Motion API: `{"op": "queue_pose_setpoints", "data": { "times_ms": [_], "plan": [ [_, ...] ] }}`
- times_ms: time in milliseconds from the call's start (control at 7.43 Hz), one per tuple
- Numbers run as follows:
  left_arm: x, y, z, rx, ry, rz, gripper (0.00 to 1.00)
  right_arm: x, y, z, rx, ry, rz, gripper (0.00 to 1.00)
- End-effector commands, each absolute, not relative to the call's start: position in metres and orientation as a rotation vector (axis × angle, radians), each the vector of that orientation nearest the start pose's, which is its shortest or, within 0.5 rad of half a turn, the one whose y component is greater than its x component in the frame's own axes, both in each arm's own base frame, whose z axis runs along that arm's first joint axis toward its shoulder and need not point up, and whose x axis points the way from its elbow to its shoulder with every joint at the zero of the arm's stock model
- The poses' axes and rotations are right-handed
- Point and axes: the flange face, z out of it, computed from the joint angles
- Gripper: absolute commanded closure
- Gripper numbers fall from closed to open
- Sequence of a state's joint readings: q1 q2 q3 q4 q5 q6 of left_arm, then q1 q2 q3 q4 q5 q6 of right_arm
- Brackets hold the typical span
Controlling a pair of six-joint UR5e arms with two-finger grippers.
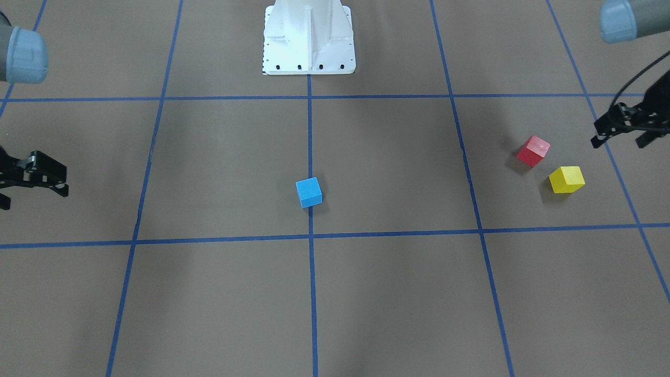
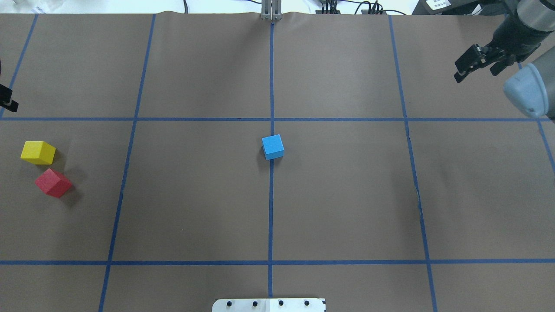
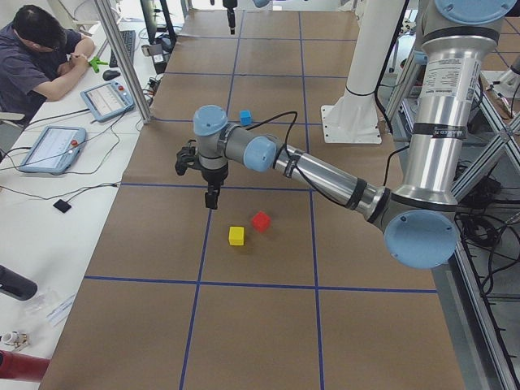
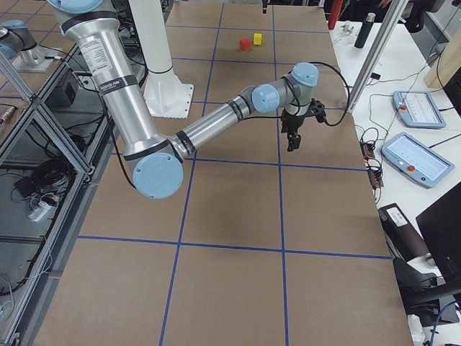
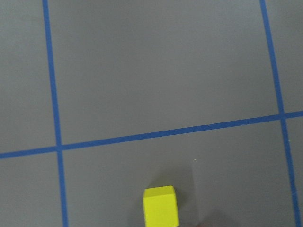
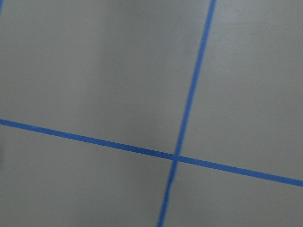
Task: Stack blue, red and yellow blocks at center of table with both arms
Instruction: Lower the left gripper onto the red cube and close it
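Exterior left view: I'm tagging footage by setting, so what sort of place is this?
Probably a robotics lab workcell. The left arm and right arm reach over a tape-gridded table, and teach pendants lie on a side desk where a person sits.

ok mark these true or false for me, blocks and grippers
1. The blue block sits at the middle of the table. True.
2. The red block is stacked on the yellow block. False: they lie side by side, apart, both on the table.
3. Red and yellow lie on the robot's left side. True.
4. The left gripper holds the yellow block. False: it is open and empty, off beside the blocks.
5. The right gripper hangs over the blue block. False: it is far off to the right.
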State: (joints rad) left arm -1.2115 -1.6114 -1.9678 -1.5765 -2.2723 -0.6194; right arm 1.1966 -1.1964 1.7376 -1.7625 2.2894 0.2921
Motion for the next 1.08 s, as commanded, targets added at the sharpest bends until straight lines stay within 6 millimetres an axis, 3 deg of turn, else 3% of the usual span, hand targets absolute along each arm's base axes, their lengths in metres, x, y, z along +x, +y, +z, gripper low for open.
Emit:
{"op": "queue_pose_setpoints", "data": {
  "times_ms": [0,135,269,538,673,942],
  "plan": [
    [0.114,-0.427,0.487,0.006,0.86,-0.366,0.01,-0.148,-0.6,0.419,0.063,-0.758,-0.199,0.0],
    [0.121,-0.412,0.503,-0.015,0.835,-0.483,0.01,-0.148,-0.6,0.422,0.056,-0.756,-0.194,0.0],
    [0.137,-0.41,0.508,-0.017,0.785,-0.563,0.01,-0.149,-0.602,0.425,0.053,-0.754,-0.193,0.0],
    [0.212,-0.4,0.513,-0.002,0.699,-0.657,0.01,-0.149,-0.604,0.425,0.05,-0.753,-0.191,0.0],
    [0.234,-0.394,0.518,-0.02,0.686,-0.637,0.01,-0.151,-0.606,0.429,0.041,-0.751,-0.191,0.0],
    [0.247,-0.39,0.527,-0.036,0.669,-0.619,0.01,-0.151,-0.606,0.429,0.04,-0.751,-0.188,0.0]
  ]
}}
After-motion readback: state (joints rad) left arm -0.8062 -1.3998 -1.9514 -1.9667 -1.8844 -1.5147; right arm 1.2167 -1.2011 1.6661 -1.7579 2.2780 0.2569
